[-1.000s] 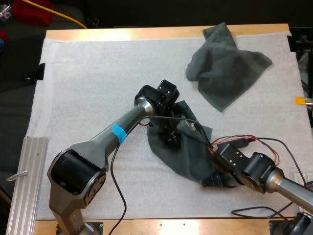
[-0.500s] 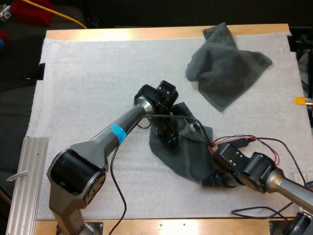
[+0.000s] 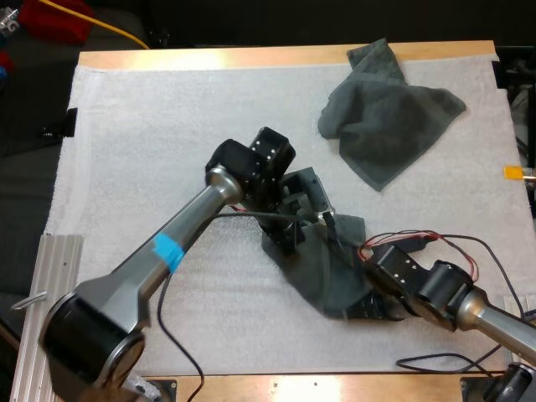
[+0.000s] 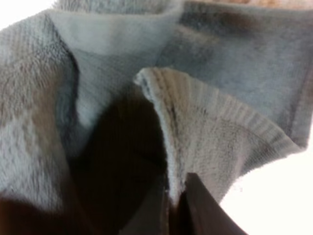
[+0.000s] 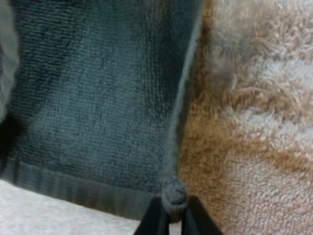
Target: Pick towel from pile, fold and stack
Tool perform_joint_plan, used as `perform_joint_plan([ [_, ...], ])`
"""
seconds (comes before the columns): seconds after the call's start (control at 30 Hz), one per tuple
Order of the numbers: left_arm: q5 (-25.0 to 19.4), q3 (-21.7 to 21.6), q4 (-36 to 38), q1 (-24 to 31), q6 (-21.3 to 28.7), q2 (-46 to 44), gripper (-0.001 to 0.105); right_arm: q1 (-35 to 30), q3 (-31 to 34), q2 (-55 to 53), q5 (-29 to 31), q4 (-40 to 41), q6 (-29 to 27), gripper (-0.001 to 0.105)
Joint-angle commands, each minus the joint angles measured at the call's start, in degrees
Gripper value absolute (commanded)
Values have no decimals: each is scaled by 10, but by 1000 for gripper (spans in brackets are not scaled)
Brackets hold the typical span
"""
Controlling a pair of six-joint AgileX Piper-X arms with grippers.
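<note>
The left gripper (image 3: 287,236) is clamped on a ribbed hem of the dark grey-green towel (image 3: 335,268), which lies near the middle of the white mat (image 3: 142,126); its wrist view shows that hem pinched between the black fingers, with cloth bunched up around them; the right gripper (image 3: 367,306) squeezes the same towel's near corner, low on the mat; a 2nd towel (image 3: 387,117) lies crumpled at the mat's far right, well apart; since 1 s ago the left gripper has closed and risen, drawing its edge of the towel along; the right gripper and the 2nd towel have stayed put.
</note>
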Motion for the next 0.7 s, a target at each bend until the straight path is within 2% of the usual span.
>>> perform_joint_plan([
  [0.0,8,-2,9,5,4,-18,0,1,-13,-15,-4,6,-10,1],
  [0.13,19,-2,16,29,-3,-68,0,0,-46,-46,33,18,-13,1],
  [0.33,80,-2,16,96,-27,-158,0,0,-129,-65,92,43,-28,1],
  [0.5,143,-2,10,134,-55,-221,0,0,-200,-65,106,52,-37,1],
  [0.67,133,-2,10,139,-73,-272,0,0,-264,-65,125,75,-38,1],
])
